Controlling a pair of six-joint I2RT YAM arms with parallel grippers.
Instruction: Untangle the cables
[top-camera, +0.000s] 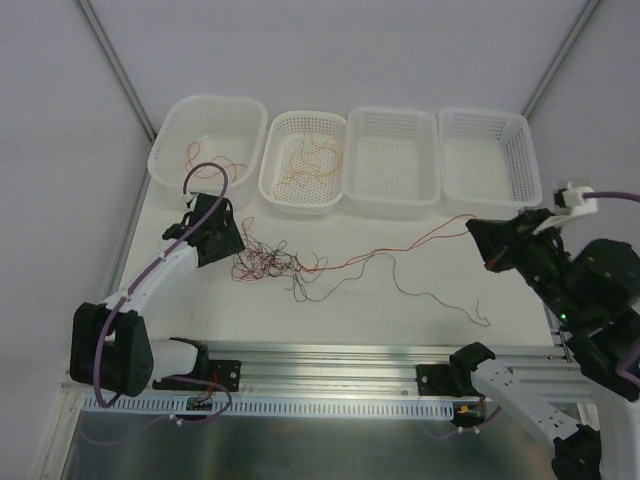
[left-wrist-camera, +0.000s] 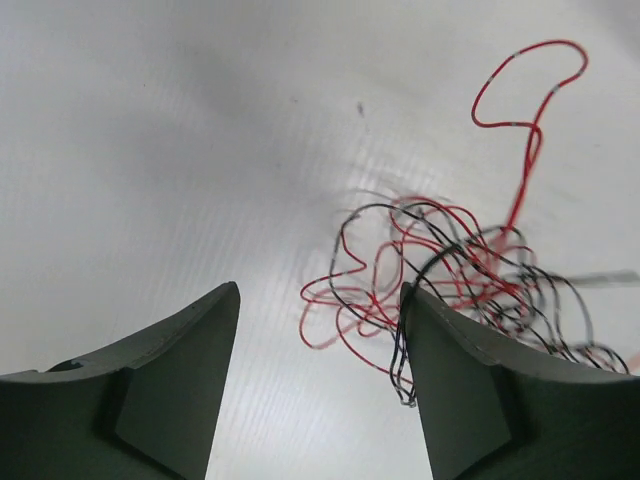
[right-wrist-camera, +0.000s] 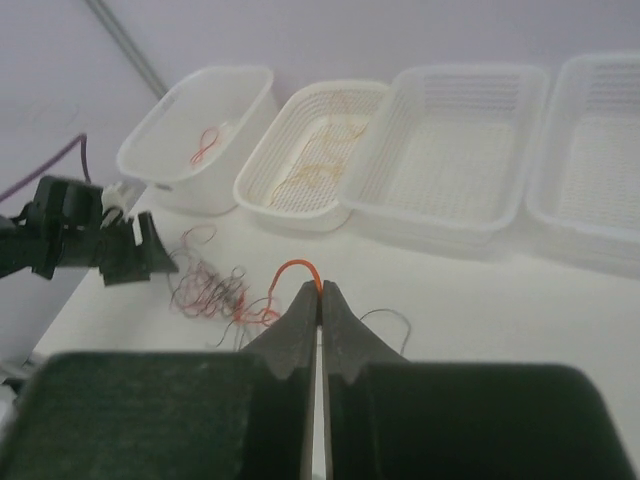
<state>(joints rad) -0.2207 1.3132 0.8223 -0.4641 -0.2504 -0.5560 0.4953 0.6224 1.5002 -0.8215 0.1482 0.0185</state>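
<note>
Tangle of thin red and black wires (left-wrist-camera: 450, 262) lies by the open left gripper (left-wrist-camera: 320, 292), while the right gripper (right-wrist-camera: 321, 290) clamps one red strand (right-wrist-camera: 295, 264) stretched, apparently to free it.

baskets (top-camera: 391, 203): white plastic, slightly glossy | table (top-camera: 350, 322): smooth matt white | rail (top-camera: 330, 355): bare metal | cables (top-camera: 262, 262): glossy plastic coating

Red and black cables (top-camera: 265, 262) in a tangle on a white table (top-camera: 420, 320). Far left, plain white tub (top-camera: 165, 150) with a red strand (right-wrist-camera: 205, 145); just right of it, white lattice basket (top-camera: 275, 185) with orange strands (right-wrist-camera: 315, 160). Purple arm cable (right-wrist-camera: 45, 170) at left.
</note>
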